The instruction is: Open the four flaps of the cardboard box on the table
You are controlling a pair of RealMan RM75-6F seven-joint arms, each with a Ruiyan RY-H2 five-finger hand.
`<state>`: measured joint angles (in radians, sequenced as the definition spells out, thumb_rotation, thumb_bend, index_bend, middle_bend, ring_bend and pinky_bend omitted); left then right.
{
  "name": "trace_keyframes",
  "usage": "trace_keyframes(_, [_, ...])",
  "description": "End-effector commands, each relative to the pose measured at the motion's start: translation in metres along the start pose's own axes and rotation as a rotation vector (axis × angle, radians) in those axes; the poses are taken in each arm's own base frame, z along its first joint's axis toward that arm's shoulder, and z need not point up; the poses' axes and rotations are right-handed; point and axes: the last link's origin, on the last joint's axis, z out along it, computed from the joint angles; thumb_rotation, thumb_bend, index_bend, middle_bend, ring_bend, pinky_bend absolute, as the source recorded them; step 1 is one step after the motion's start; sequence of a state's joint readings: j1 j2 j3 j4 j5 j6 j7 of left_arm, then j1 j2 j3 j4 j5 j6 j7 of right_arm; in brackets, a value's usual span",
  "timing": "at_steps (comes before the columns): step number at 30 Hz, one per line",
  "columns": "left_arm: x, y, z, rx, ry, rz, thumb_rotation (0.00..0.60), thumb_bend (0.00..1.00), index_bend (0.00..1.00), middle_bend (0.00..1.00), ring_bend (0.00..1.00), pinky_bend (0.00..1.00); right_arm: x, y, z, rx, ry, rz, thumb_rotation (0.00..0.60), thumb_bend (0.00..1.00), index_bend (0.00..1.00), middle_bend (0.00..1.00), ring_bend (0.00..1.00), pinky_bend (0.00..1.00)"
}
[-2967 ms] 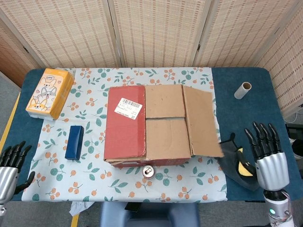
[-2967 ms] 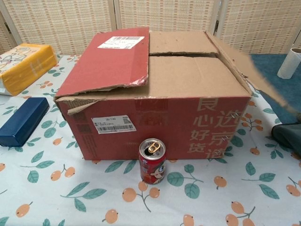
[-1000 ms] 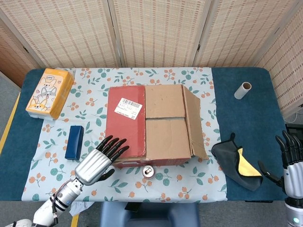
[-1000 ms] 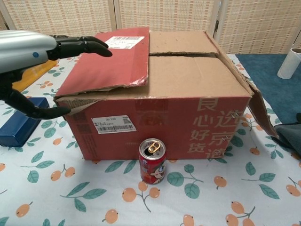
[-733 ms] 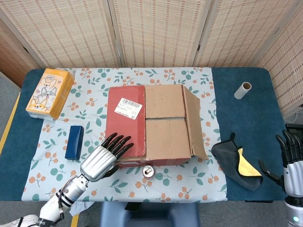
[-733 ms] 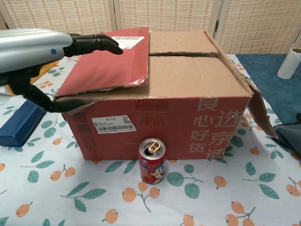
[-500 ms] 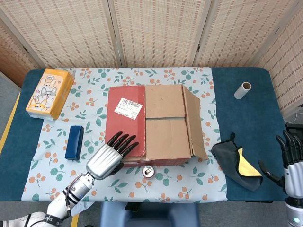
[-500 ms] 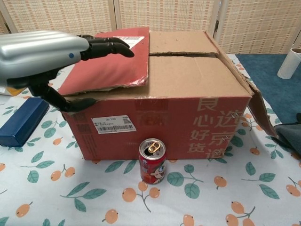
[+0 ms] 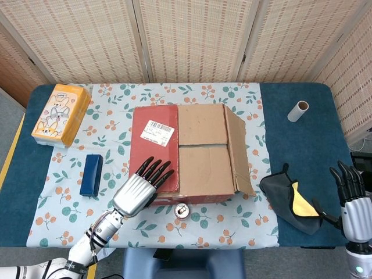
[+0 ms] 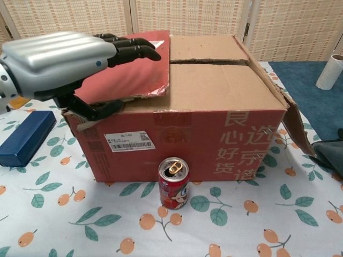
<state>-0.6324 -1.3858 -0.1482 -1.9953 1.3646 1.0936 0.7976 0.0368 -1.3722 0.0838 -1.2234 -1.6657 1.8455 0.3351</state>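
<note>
My left hand (image 9: 141, 187) was open, thumb at the flap's near edge and fingers above the flap, at the near-left corner of the red-printed cardboard box (image 9: 192, 154) mid-table, its red left flap (image 9: 153, 148) running near-to-far just beyond; right hand (image 9: 352, 200), open and empty, sat well apart, far right.

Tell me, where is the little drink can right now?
The can stands upright on the flowery tablecloth, just in front of the box's near wall, roughly mid-table. In the head view it shows just below the box's near edge.
</note>
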Motion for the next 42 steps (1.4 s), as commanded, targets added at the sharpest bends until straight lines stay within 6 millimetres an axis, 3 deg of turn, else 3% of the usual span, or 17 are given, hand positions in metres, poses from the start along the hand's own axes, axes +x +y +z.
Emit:
trace_keyframes(1, [-0.001,0.000,0.001,0.003,-0.004,0.002,0.600,0.55,0.00,0.00,0.00,0.00,0.000,0.000,0.000,0.001,-0.002,0.002,0.600,0.34,0.00,0.00,0.00,0.00])
trace_keyframes(31, [0.000,0.008,0.004,0.004,-0.039,-0.026,0.600,0.55,0.00,0.00,0.00,0.00,0.000,-0.001,-0.001,0.003,-0.007,0.012,0.600,0.34,0.00,0.00,0.00,0.00])
trace_keyframes(42, [0.000,0.006,0.013,0.008,-0.009,-0.039,0.600,0.48,0.00,0.00,0.00,0.00,0.002,-0.001,-0.002,0.006,-0.005,0.016,0.600,0.34,0.00,0.00,0.00,0.00])
